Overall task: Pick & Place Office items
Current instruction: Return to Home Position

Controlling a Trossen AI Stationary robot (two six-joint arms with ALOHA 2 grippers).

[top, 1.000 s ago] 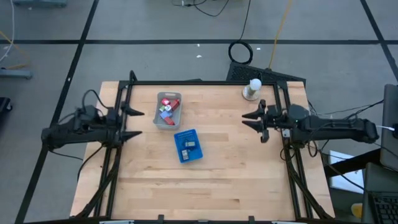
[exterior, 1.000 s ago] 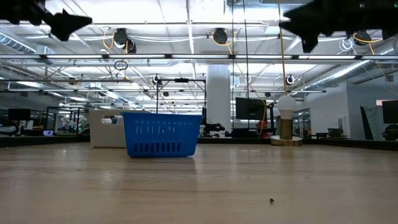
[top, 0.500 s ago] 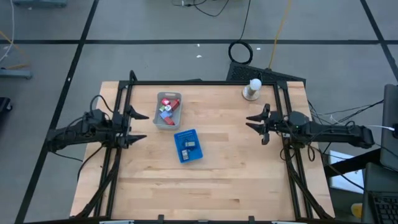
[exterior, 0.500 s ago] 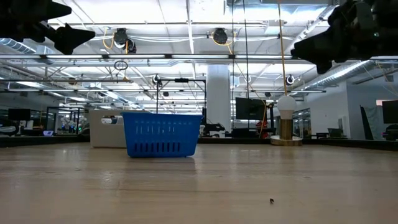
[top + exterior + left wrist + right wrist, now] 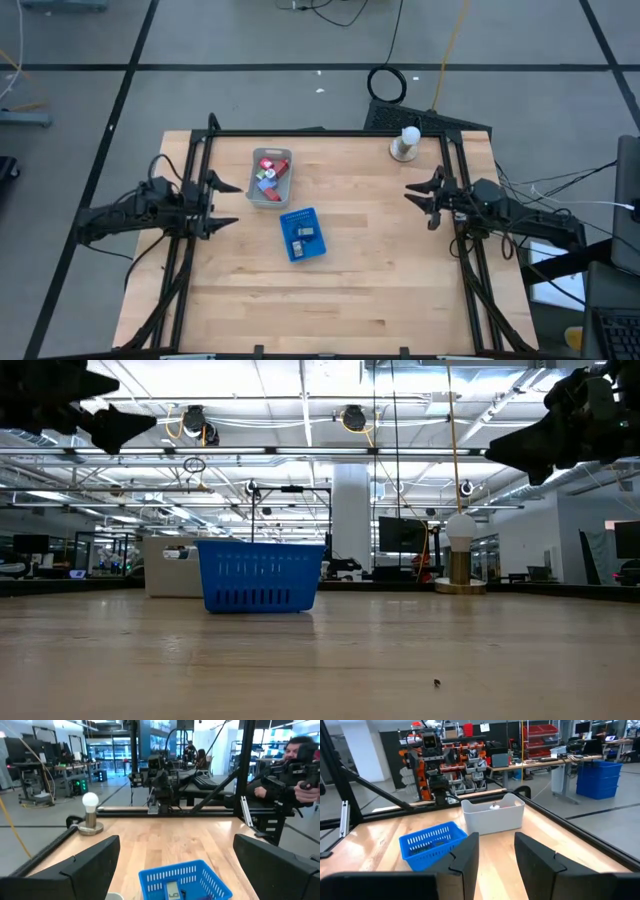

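Several tiny office items in red, pale blue and dark blue [image 5: 268, 175] lie in the grey tray [image 5: 254, 190] at the table's far left. A few pale pieces [image 5: 303, 235] lie in the blue basket [image 5: 314, 250] near the middle, also seen in the low view [image 5: 262, 575]. My left gripper [image 5: 236, 204] hovers open over the left edge, facing the basket [image 5: 187, 879]. My right gripper [image 5: 420, 208] hovers partly shut over the right edge, with the tray [image 5: 492, 815] and basket [image 5: 432, 844] ahead of it. Both are empty.
A white knob on a round base [image 5: 405, 143] stands at the far right corner, far of my right gripper. Black frame rails [image 5: 320, 133] run along the table's far, left and right edges. Bare wood [image 5: 330, 300] lies on the near half. People sit beyond the table [image 5: 300, 755].
My right gripper has drawn back toward the table's right edge, away from the middle. My left gripper has sunk slightly and is still moving. The tray, basket and items have not moved.
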